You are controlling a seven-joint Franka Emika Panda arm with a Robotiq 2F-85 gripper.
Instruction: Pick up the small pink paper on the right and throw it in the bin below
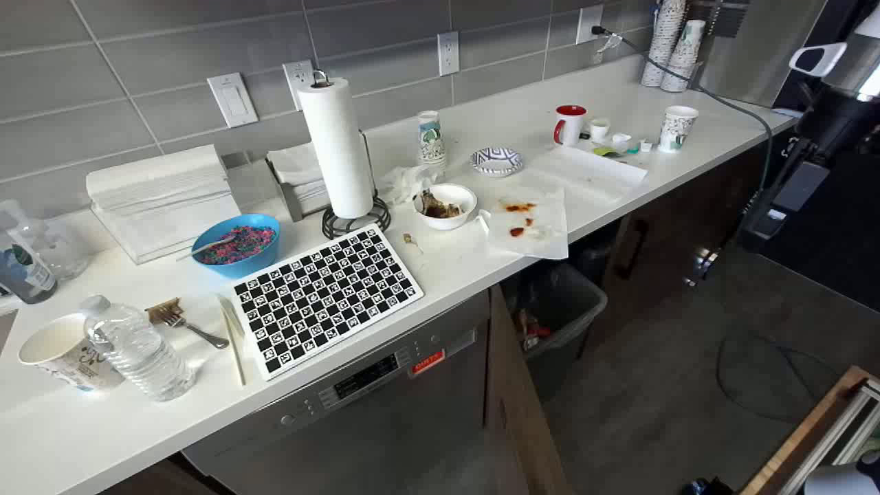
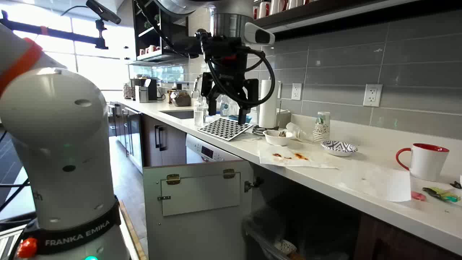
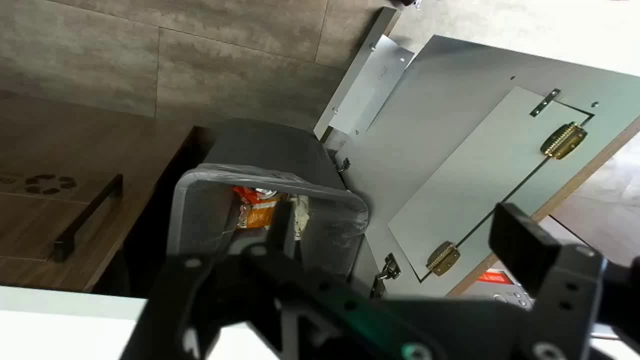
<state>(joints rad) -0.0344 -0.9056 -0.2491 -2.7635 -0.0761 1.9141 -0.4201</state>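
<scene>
Kitchen counter [image 1: 69,440] and grey tile wall [image 2: 343,65]: gripper [image 2: 227,113] raised, pink paper [image 2: 418,196] resting on the counter.
I have the gripper's fingers [image 3: 522,245] spread wide apart and, as seen from outside, pointing down. Through the wrist view I see the bin [image 3: 265,147], with orange and red rubbish [image 3: 260,213] inside; one finger overlaps it in that view. It sits below counter level, beside the swung-out cabinet door [image 2: 196,231]. Farther out, on the counter, I locate the checkered board [image 2: 225,129], the white bowl [image 2: 276,139], the stained paper [image 2: 290,157] and the paper towel roll [image 1: 340,148]. In an exterior view, the pink paper lies between the white sheet [image 2: 395,187] and the green wrapper [image 2: 438,193], near the red-and-white mug [image 2: 427,162].
</scene>
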